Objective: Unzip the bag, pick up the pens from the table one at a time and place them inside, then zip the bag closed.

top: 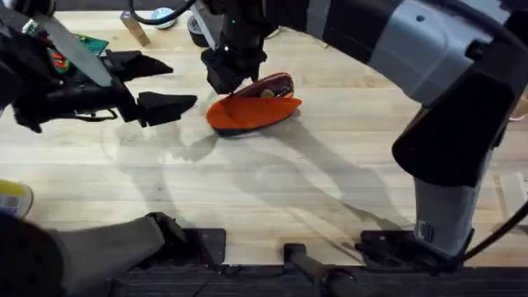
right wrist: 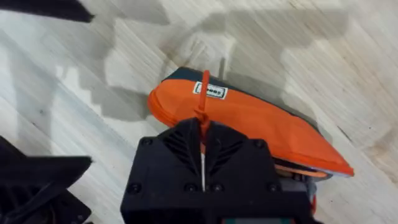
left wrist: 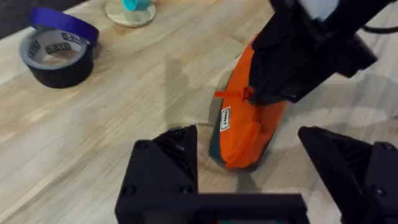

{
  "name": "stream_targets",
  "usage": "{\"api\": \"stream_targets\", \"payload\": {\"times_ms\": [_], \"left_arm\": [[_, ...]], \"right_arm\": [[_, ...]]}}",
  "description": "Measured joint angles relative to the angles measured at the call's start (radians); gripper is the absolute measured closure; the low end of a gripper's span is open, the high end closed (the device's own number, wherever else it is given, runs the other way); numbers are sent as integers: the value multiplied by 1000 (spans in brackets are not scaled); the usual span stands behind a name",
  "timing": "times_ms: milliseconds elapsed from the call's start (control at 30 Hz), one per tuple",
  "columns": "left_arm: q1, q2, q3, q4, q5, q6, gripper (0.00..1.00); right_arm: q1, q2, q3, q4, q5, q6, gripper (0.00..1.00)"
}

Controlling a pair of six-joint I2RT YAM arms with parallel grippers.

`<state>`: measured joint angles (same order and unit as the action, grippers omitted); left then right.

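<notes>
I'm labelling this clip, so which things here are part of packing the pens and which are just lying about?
Part of the job:
- orange bag, lying on the table
- its zip pull, pinched by the right gripper
- left gripper, open beside the bag

Just lying about:
- roll of tape
- small disc with a blue thing on it
- green board

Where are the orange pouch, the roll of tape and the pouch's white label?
pouch (top: pixel 247 114): overhead view, orange side panel.
roll of tape (left wrist: pixel 59 53): left wrist view, dark outer wall.
label (right wrist: pixel 209 91): right wrist view, middle of label.
</notes>
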<state>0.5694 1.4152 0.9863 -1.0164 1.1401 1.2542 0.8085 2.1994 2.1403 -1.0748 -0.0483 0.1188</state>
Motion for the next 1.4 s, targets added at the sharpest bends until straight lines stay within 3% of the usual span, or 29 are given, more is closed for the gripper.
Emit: {"api": "stream_targets", "payload": {"times_ms": [600,833,1033,1200,1300,1400], "left_arm": [[-10,385,0,4,106,303,69],[-94,454,0,6,121,413,105],[-156,456,0,8,121,444,156],[-181,456,0,8,120,452,246],[-192,456,0,8,121,455,357],[-192,456,0,7,121,458,653]], "right_arm": [[0,0,0,3,0,0,971],[0,0,0,4,0,0,971],[0,0,0,4,0,0,971],[0,0,0,4,0,0,971],[0,0,0,4,0,0,971],[0,0,0,4,0,0,971]]}}
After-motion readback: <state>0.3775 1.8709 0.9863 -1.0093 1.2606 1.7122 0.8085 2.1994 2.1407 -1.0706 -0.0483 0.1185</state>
